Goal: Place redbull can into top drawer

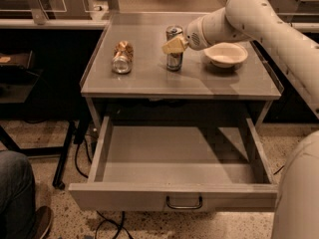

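Hovering claw [174,45] at upright redbull can [174,62], top drawer [124,198] open.

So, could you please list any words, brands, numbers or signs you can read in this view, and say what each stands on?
No text can be read here.
On the redbull can, upright with the tool at its upper part: markings too blurred to read.
On the gold-brown can, lying on its side: label unreadable.
On the bowl and the top drawer front: no lettering visible.
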`<state>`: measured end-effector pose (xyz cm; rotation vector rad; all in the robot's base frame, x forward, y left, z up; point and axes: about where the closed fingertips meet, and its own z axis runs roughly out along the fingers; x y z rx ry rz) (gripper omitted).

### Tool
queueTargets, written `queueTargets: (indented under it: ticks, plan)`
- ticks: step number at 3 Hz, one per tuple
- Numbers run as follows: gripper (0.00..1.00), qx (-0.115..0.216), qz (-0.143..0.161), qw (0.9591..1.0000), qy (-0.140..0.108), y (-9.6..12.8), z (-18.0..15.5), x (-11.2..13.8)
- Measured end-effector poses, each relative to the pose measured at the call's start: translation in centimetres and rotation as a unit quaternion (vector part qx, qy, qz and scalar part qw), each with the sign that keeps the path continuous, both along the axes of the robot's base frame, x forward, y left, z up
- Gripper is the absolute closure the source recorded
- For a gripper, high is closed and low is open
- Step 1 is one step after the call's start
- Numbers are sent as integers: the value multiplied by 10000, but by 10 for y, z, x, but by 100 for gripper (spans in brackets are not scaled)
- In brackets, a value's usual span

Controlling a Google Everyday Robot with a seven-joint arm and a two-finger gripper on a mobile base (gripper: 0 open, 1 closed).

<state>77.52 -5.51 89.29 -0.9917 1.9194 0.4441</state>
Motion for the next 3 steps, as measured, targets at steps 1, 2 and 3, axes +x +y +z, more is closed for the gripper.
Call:
queueTargets:
  ticks: [1, 2, 3]
  plan:
    - [88, 0, 0, 10000, 0, 0, 0, 0]
    - [100, -66, -72, 10000, -19, -4, 4, -10]
    - [100, -234, -401, 9989, -73, -24, 17, -46]
